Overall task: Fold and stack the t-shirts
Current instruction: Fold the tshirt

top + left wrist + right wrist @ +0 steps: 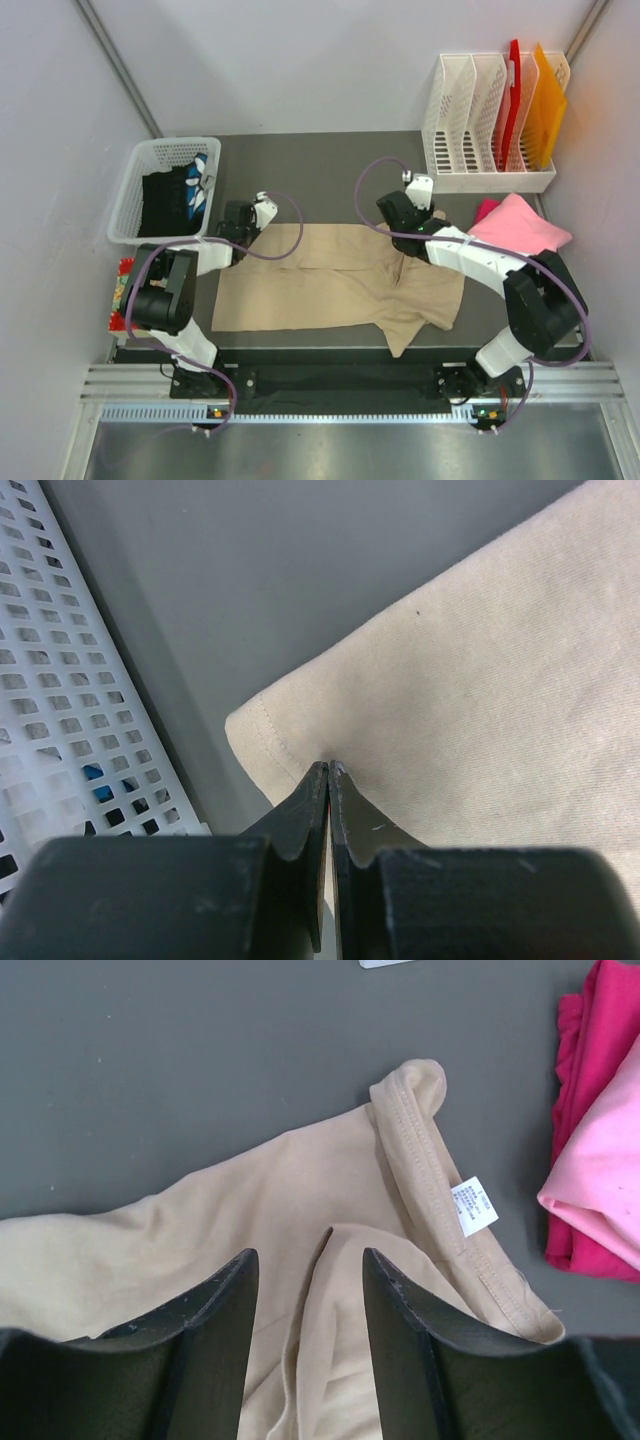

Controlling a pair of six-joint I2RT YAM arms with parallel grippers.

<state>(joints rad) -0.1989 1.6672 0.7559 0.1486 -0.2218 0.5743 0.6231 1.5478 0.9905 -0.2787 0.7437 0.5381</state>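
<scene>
A tan t-shirt [330,285] lies spread across the dark table, its right part rumpled. My left gripper [255,230] is at the shirt's far left corner. In the left wrist view it [329,767] is shut on the hemmed corner of the shirt [480,680]. My right gripper [405,228] is over the shirt near its collar. In the right wrist view it [310,1255] is open, its jaws either side of a raised fold of the shirt [200,1230]. The collar with a white label [472,1205] lies just right of it. Folded pink shirts [515,225] lie at the right.
A white basket [135,190] holding dark clothes stands at the left, close to my left gripper, and shows in the left wrist view [60,700]. A white file rack [490,175] with red and orange sheets stands at the back right. The pink shirts [600,1160] lie right of the collar.
</scene>
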